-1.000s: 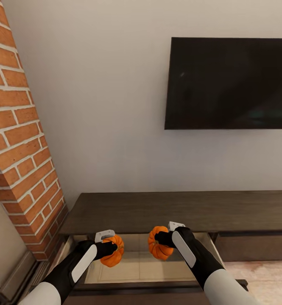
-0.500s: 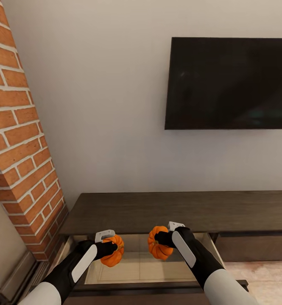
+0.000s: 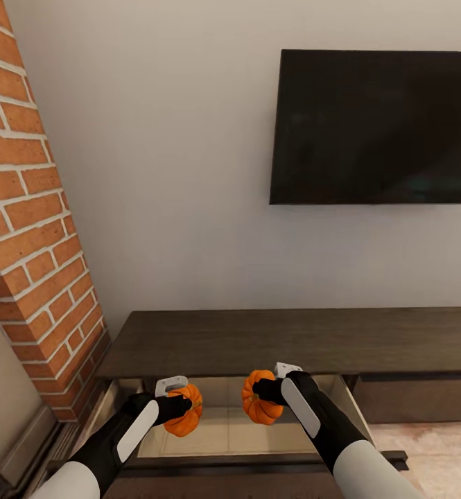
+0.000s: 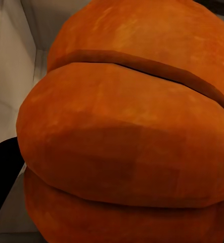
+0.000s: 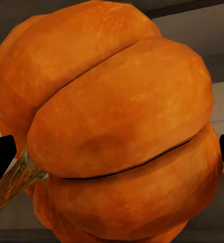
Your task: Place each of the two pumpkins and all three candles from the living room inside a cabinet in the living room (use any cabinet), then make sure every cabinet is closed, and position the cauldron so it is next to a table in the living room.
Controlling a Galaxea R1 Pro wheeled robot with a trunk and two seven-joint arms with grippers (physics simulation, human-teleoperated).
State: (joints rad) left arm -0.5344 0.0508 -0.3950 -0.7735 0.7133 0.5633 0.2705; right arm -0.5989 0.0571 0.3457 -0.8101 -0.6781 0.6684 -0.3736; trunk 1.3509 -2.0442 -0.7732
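While each pumpkin (image 3: 184,411) (image 3: 260,397) is clenched by the left gripper (image 3: 180,409) and right gripper (image 3: 262,392) above the cabinet (image 3: 258,343) drawer's beige floor (already open), a high release could roll them against its front edge.

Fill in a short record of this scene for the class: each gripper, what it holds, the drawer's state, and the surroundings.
left gripper: shut on left pumpkin
right gripper: shut on right pumpkin
pumpkins' place: both held over the open drawer, not set down
drawer: pulled out of the cabinet, pale inside, nothing visible in it
wall: TV above the cabinet
left side: brick column
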